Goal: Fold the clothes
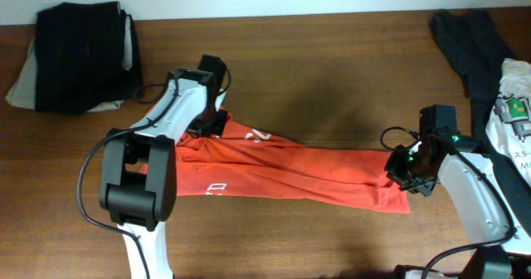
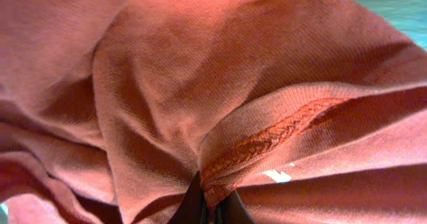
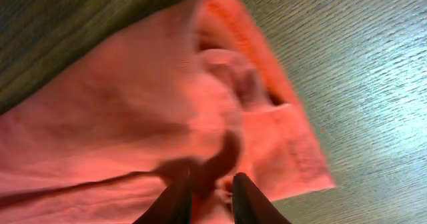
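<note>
The left gripper (image 2: 208, 207) was clamped shut on a stitched hem of the red-orange T-shirt (image 1: 315, 175), while the right gripper (image 3: 208, 194) was partly open above the shirt's opposite end. The one T-shirt lay on the wooden table (image 1: 332, 71) as a long, rumpled band stretched between the two arms (white lettering showing near the left end). It looked narrowed lengthwise but not yet brought into a compact fold, so the job on this piece appeared roughly half done. At the far left corner sat a stack (image 1: 79, 55) of two pieces, black on beige, apparently finished. At the far right, one dark grey garment (image 1: 469, 46) and one white garment (image 1: 514, 113) lay loose, seemingly yet to be folded.
</note>
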`<action>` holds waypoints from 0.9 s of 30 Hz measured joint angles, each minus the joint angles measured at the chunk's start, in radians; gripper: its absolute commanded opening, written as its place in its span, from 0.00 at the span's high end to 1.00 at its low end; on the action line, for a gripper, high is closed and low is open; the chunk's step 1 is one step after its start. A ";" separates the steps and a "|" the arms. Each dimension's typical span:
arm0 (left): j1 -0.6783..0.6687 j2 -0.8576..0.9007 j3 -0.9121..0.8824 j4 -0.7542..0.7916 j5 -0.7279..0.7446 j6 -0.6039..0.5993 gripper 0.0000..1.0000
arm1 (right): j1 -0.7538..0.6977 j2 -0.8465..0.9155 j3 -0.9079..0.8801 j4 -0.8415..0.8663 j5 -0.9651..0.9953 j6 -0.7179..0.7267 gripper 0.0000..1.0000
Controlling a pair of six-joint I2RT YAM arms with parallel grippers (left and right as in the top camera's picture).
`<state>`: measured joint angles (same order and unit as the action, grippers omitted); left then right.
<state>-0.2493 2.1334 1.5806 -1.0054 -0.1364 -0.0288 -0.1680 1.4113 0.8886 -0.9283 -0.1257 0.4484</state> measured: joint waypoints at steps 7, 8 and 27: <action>0.026 0.000 0.001 0.000 -0.026 -0.027 0.99 | 0.000 0.000 0.000 0.005 0.000 0.000 0.77; 0.026 -0.002 0.001 0.000 -0.026 -0.029 0.99 | 0.000 0.000 0.000 0.008 -0.003 0.000 0.79; 0.026 -0.022 0.002 0.000 -0.029 -0.045 0.98 | 0.328 0.107 -0.005 0.240 -0.070 0.033 0.86</action>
<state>-0.2237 2.1113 1.5822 -1.0058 -0.1658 -0.0734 0.1596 1.5181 0.8841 -0.6884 -0.1955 0.4816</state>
